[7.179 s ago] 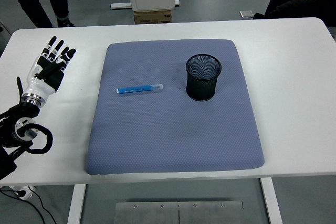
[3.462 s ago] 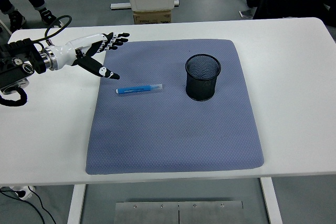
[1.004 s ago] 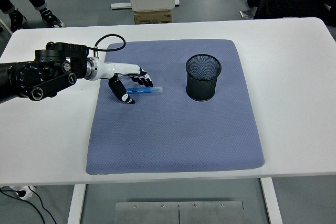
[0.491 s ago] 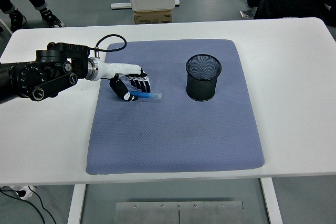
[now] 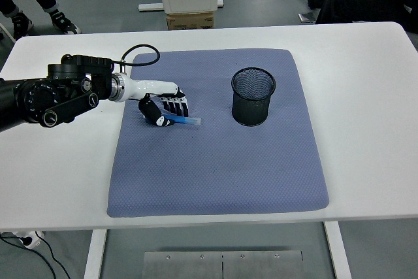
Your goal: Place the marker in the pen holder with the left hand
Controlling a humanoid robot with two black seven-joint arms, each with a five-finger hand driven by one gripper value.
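The black mesh pen holder (image 5: pixel 253 97) stands upright on the right part of the blue mat (image 5: pixel 215 161), and nothing shows inside it through the open top. The mat covers the middle of the white counter (image 5: pixel 366 96). The blue marker (image 5: pixel 183 120) lies roughly level on the mat's left part, well apart from the pen holder; most of it shows, only its left end being hidden by the hand. The left hand (image 5: pixel 163 108) reaches in from the left edge on a black arm, its fingers curled down over the marker and the thumb tucked beneath, closed around it. Whether the marker is lifted clear of the mat or touching it cannot be told. At the top of the view, a cardboard box (image 5: pixel 190 20) sits on the floor behind the counter, and parts of seated or standing persons are cut off at both corners.
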